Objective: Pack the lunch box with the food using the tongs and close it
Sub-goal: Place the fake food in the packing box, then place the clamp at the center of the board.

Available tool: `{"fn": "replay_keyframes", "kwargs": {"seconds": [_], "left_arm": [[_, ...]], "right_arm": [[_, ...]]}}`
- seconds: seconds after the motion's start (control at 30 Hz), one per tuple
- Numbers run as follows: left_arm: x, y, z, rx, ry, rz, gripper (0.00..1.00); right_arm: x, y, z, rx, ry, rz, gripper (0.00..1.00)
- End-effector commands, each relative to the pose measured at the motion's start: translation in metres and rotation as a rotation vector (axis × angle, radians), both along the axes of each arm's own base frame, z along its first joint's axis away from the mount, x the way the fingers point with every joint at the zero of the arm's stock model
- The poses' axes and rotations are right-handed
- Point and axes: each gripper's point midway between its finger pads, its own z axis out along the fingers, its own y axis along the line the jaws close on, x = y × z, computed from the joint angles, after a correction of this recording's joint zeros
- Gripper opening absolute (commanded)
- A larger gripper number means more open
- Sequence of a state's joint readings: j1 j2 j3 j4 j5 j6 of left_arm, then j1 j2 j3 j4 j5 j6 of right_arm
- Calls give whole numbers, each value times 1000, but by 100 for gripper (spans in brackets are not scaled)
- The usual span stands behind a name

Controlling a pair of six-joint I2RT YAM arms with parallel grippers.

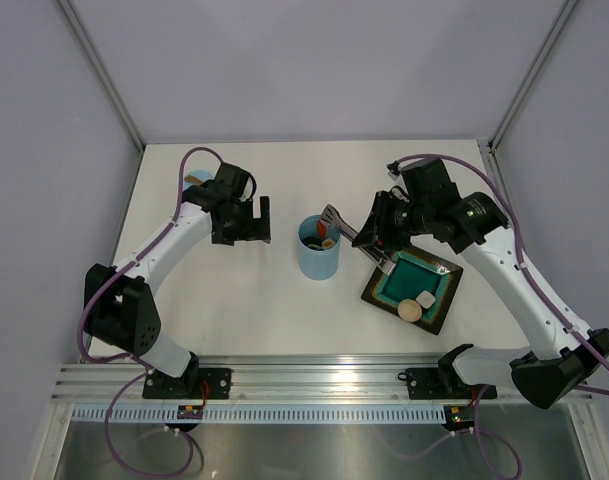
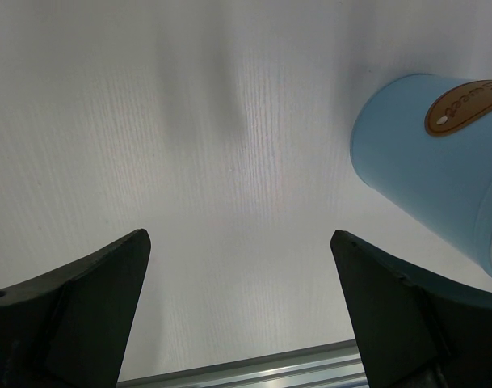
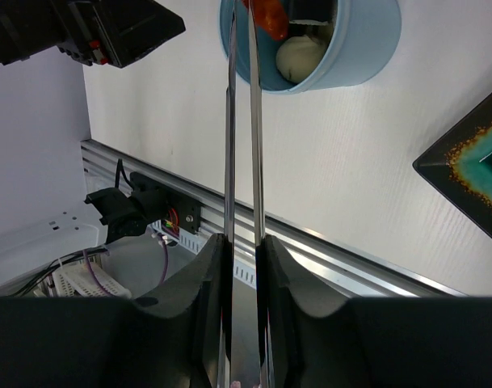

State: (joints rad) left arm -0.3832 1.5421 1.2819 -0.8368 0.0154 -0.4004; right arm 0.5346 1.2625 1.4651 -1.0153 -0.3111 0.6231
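Diagonally, the tongs point(image 1: 334, 217) point tips-first into the lunch box point(image 1: 318, 262).

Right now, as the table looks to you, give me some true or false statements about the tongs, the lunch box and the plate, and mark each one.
1. The right jaws are shut on the tongs. True.
2. A round beige piece lies on the plate. True.
3. The tongs' tips hang over the plate. False: they reach into the mouth of the lunch box, pinching a red piece.
4. The left jaws grip the lunch box. False: they stand open and empty, off to its left.
5. The lunch box is closed. False: it is open, with a pale bun inside.
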Motion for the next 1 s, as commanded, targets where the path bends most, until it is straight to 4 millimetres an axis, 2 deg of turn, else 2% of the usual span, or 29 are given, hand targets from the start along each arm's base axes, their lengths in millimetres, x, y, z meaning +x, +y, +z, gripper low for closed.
{"fn": "replay_keyframes", "kwargs": {"seconds": [0.0, 0.03, 0.07, 0.2, 0.33, 0.4, 0.5, 0.53, 0.63, 0.73, 0.9, 0.97], "left_arm": [[3, 0, 7, -21, -31, 9, 99], [3, 0, 7, -21, -31, 8, 99], [3, 0, 7, -22, -33, 8, 99], [2, 1, 5, -18, -26, 10, 99], [2, 3, 4, -15, -25, 15, 99], [2, 3, 6, -18, -29, 15, 99], [2, 5, 4, -16, -27, 19, 99], [2, 4, 4, -17, -26, 19, 99], [1, 5, 3, -16, -24, 20, 99], [1, 6, 3, -14, -24, 21, 99], [0, 7, 3, -16, -24, 23, 99], [0, 7, 4, -16, -27, 25, 99]], "right_arm": [[2, 4, 1, 3, -35, 28, 12], [3, 4, 0, 3, -35, 26, 16], [3, 5, 0, 3, -35, 26, 25], [4, 5, -5, -5, -26, 26, 42], [5, 6, -8, -7, -20, 27, 51], [5, 5, -9, -11, -20, 24, 52], [7, 3, -9, -23, -24, 13, 47], [8, 2, -8, -27, -30, 8, 36], [10, 0, -3, -22, -57, -6, 17], [12, -4, 6, -23, -92, -26, 9], [16, -16, 22, -42, -170, -71, 6], [22, -26, 31, -67, -213, -128, 2]]}}
